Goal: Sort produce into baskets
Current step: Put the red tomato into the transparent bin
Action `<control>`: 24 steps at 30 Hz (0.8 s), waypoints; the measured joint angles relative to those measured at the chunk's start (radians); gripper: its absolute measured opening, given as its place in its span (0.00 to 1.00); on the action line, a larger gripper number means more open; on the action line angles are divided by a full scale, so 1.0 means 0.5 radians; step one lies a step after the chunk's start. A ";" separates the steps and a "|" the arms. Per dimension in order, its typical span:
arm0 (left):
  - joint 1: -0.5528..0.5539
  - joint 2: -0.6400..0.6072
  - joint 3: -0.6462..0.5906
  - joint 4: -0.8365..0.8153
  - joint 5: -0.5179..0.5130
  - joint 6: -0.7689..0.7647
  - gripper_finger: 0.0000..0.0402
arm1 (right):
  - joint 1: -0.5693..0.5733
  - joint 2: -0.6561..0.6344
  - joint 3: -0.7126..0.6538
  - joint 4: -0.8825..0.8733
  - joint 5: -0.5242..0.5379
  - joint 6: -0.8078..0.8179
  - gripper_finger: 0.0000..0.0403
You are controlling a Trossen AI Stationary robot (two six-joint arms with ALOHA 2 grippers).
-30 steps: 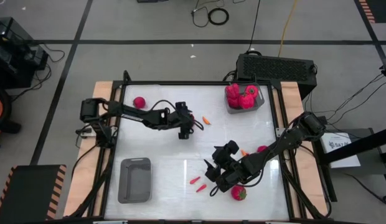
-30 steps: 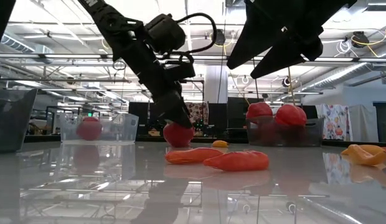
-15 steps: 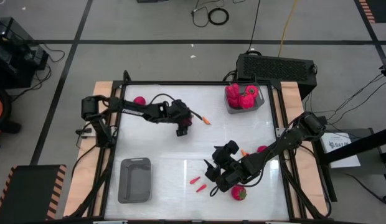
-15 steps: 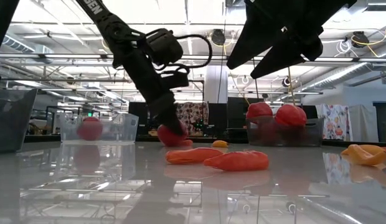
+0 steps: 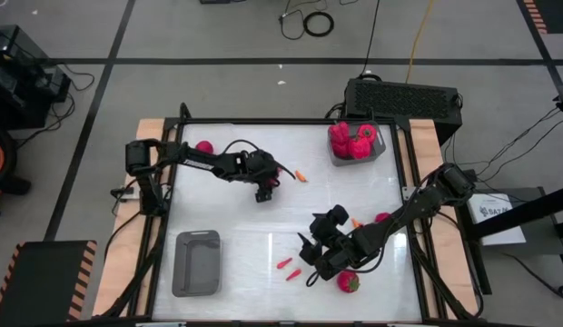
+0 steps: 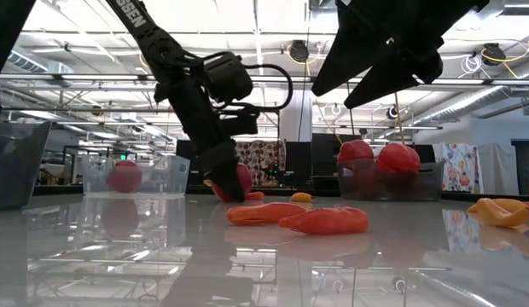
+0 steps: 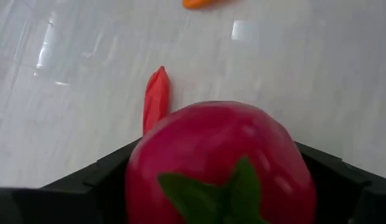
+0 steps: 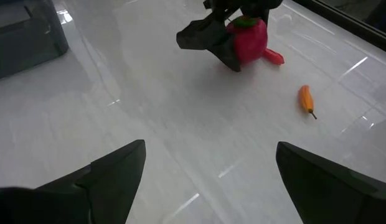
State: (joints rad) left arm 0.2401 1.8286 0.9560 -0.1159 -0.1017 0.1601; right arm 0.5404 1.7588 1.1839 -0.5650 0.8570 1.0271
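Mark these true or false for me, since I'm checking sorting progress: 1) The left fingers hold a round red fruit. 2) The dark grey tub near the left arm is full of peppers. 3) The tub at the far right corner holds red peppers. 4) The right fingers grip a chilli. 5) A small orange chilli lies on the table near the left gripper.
1) True: the left gripper is shut on the round red fruit.
2) False: the grey tub looks empty.
3) True: the far tub holds red peppers.
4) False: the right gripper is open and holds nothing.
5) True: the orange chilli lies just beside it.
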 joint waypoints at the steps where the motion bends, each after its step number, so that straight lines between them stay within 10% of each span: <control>1: 0.000 0.000 0.001 -0.001 0.000 0.004 0.82 | 0.000 0.000 0.000 -0.004 0.001 0.000 0.87; 24: 0.050 -0.694 0.237 -0.850 -0.316 0.004 0.74 | 0.014 0.000 -0.002 -0.022 -0.002 0.080 0.87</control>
State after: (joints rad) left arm 0.2651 1.4815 1.0746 -0.5410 -0.2595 0.1623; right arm 0.5472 1.7588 1.1828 -0.5760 0.8558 1.0673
